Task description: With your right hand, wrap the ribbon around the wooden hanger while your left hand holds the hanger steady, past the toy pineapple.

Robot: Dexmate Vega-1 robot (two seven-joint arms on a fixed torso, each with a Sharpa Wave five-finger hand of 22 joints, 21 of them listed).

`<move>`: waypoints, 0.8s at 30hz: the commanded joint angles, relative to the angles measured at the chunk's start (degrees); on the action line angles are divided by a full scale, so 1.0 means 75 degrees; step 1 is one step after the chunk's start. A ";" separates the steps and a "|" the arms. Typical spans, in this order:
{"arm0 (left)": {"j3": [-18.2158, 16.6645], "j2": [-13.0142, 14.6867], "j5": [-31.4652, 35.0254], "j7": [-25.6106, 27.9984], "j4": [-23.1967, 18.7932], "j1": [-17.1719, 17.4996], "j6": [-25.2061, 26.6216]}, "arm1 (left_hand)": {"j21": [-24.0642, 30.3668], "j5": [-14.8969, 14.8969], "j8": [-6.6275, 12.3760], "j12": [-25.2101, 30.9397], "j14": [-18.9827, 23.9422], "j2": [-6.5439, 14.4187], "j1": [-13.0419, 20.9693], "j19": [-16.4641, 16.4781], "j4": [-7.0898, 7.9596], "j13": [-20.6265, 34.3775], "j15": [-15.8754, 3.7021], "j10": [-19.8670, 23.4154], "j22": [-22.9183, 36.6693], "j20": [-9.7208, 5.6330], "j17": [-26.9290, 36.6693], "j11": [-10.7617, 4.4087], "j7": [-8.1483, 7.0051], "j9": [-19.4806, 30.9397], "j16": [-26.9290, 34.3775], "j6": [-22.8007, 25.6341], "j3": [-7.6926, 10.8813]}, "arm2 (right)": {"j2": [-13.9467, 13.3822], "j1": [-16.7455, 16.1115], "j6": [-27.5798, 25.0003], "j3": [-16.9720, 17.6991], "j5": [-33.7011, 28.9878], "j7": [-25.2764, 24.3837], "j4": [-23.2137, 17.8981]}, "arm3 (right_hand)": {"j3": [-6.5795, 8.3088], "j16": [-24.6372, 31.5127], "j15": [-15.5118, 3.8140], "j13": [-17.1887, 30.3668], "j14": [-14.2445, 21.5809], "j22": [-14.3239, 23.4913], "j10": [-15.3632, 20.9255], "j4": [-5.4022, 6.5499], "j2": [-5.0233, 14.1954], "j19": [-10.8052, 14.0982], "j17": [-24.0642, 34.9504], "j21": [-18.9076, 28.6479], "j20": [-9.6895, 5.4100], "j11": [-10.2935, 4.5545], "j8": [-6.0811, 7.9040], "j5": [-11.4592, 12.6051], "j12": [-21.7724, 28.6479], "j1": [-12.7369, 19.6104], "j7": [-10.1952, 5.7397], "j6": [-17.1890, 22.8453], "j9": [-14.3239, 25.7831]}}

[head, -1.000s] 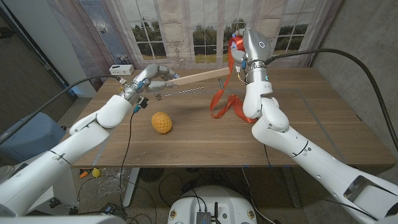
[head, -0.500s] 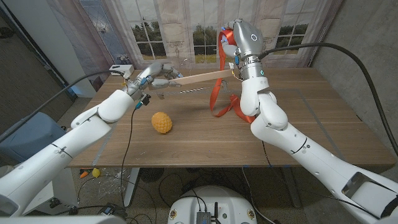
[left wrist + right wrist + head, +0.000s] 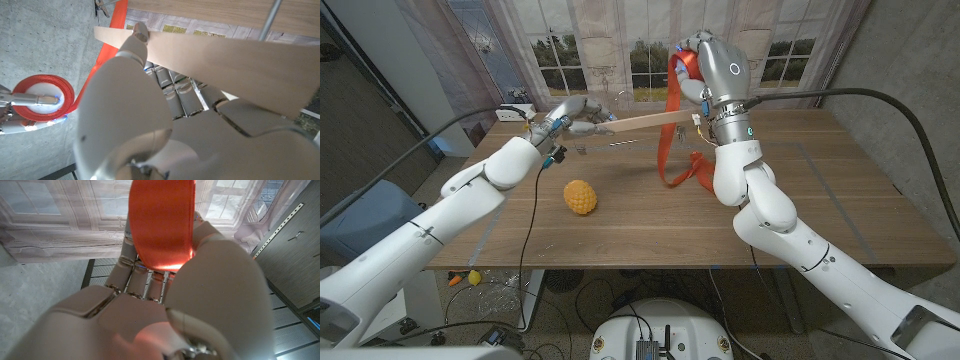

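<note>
Windows back the table. Upper centre, left hand grips the hanger; right hand clutches the ribbon above it. Slack ribbon may slip off; pineapple sits lower left.

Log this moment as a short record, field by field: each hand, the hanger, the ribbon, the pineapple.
left hand: grips one end of the wooden hanger, raised above the table
right hand: holds the orange ribbon up high, above the hanger's other end
wooden hanger: in the air, roughly level, spanning between the two hands
orange ribbon: hangs from the right hand, crosses the hanger, loose end looped on the table
toy pineapple: lying on the table, nearer the robot than the hanger, untouched
</note>
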 commanded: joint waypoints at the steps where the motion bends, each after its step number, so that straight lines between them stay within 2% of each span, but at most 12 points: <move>1: 0.0286 -0.0155 0.0148 0.0008 0.0128 -0.0443 0.0382 | 0.0080 0.0067 0.0058 -0.0031 0.0515 0.0769 0.0758 -0.0056 0.0153 0.0038 -0.0882 0.0071 0.0008 -0.0175 0.0036 -0.0012 0.0215 0.0024 0.0003 0.0205 0.0238 | -0.0225 -0.1604 0.0323 0.0506 -0.0390 -0.0608 -0.0787 | 0.0085 0.0009 -0.1656 0.0041 0.1091 -0.0008 0.0357 0.0015 0.1392 -0.0050 0.0005 0.0062 -0.0878 0.0295 -0.0016 0.0050 0.0013 0.1477 0.0004 0.0081 0.0010; 8: 0.0531 -0.0383 0.0255 0.0001 0.0382 -0.0854 0.0320 | 0.0102 0.0067 0.0040 -0.0050 0.0497 0.0760 0.0759 -0.0059 0.0149 0.0040 -0.0880 0.0092 0.0002 -0.0172 0.0053 -0.0008 0.0208 0.0036 -0.0019 0.0193 0.0251 | -0.0233 -0.2478 0.0258 0.0584 -0.0730 -0.0792 -0.1081 | 0.0091 0.0009 -0.1653 0.0058 0.1095 -0.0038 0.0362 0.0018 0.1393 -0.0068 0.0018 0.0091 -0.0880 0.0290 -0.0033 0.0051 0.0001 0.1473 -0.0008 0.0081 0.0005; 14: 0.0701 -0.0550 0.0293 -0.0083 0.0572 -0.1219 0.0334 | 0.0117 0.0067 0.0034 -0.0060 0.0502 0.0758 0.0757 -0.0063 0.0150 0.0057 -0.0881 0.0092 0.0000 -0.0173 0.0065 -0.0004 0.0213 0.0036 -0.0028 0.0217 0.0262 | -0.0157 -0.3065 0.0235 0.0676 -0.0675 -0.0871 -0.1087 | 0.0099 0.0005 -0.1652 0.0077 0.1096 -0.0072 0.0357 0.0018 0.1393 -0.0090 0.0027 0.0121 -0.0882 0.0293 -0.0046 0.0051 -0.0016 0.1471 -0.0013 0.0094 0.0001; 24: 0.0783 -0.0786 0.0514 0.0231 0.0644 -0.1483 0.0257 | 0.0148 0.0066 0.0017 -0.0086 0.0527 0.0748 0.0754 -0.0067 0.0149 0.0072 -0.0883 0.0105 -0.0005 -0.0175 0.0089 -0.0012 0.0208 0.0054 -0.0039 0.0219 0.0280 | -0.0003 -0.3409 0.0468 0.0790 0.0067 -0.0822 -0.0739 | 0.0107 -0.0004 -0.1650 0.0098 0.1089 -0.0111 0.0371 0.0020 0.1392 -0.0112 0.0036 0.0159 -0.0881 0.0285 -0.0057 0.0051 -0.0029 0.1465 0.0002 0.0119 -0.0004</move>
